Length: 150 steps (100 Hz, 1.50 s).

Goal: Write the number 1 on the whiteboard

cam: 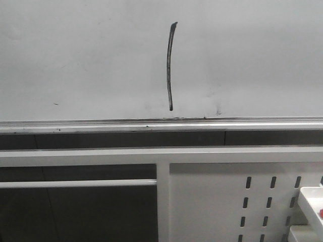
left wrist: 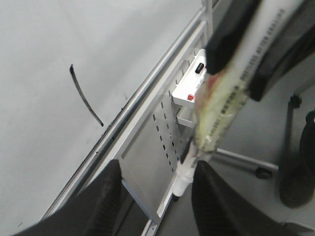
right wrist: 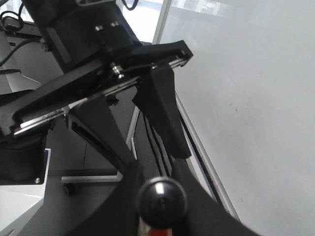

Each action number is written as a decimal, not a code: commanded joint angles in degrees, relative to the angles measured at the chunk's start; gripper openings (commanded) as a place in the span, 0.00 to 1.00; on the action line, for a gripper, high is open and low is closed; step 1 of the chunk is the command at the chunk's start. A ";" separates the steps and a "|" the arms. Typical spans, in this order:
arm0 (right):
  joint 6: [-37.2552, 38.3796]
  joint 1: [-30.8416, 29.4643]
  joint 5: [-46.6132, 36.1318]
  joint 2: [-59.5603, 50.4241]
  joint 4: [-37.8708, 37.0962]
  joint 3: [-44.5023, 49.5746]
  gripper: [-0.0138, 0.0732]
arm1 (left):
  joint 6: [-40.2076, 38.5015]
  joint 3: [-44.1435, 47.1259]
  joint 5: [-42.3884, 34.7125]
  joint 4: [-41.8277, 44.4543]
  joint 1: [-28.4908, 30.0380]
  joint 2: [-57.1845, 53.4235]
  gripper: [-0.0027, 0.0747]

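The number 1 is a thin black, slightly curved stroke on the whiteboard, ending just above the silver rail. It also shows in the left wrist view. No gripper shows in the front view. My right gripper is shut on the marker, whose round black end faces the camera. In the left wrist view the marker is white with yellowish tape, tip down, away from the board. My left gripper is open and empty, with the marker tip beside one finger.
A white perforated metal panel stands below the board. A white box with red parts hangs at its right. A chair base with castors is on the floor beyond the panel.
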 commanded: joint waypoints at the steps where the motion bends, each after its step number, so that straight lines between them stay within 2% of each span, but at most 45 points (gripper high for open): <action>1: 0.14 0.27 -2.50 -1.13 -2.07 -2.31 0.07 | 2.90 -3.01 -1.92 -1.01 -1.59 1.66 0.44; 20: 0.14 3.19 -2.74 -1.55 -6.93 -2.31 0.07 | 2.90 -3.14 -2.04 -1.10 -2.91 2.78 0.44; 52: 0.14 5.79 -4.78 -1.55 -7.03 -2.31 0.07 | 2.90 -3.14 -2.28 -2.53 -2.91 2.78 0.44; 62: 0.14 5.79 -4.26 -1.55 -7.03 -2.31 0.07 | 2.90 -3.14 -2.28 -2.83 -2.91 2.78 0.35; 81: 0.14 5.79 -3.21 -1.55 -7.03 -2.31 0.07 | 2.90 -3.14 -2.28 -2.94 -2.91 2.78 0.12; 96: 0.14 5.79 -3.00 -1.55 -7.03 -2.31 0.07 | 2.90 -3.14 -2.36 -3.63 -2.91 2.78 0.01; 113: 0.14 5.79 -2.61 -1.55 -7.03 -2.31 0.07 | 2.90 -3.14 -2.75 -5.56 -2.91 2.78 0.03; 133: 0.14 5.79 -0.36 -1.55 -7.03 -2.31 0.07 | 2.90 -3.14 -2.75 -7.38 -2.91 2.78 0.20; 150: 0.14 5.79 -0.25 -1.55 -7.03 -2.31 0.07 | 2.90 -3.37 -2.75 -8.83 -2.91 2.68 0.20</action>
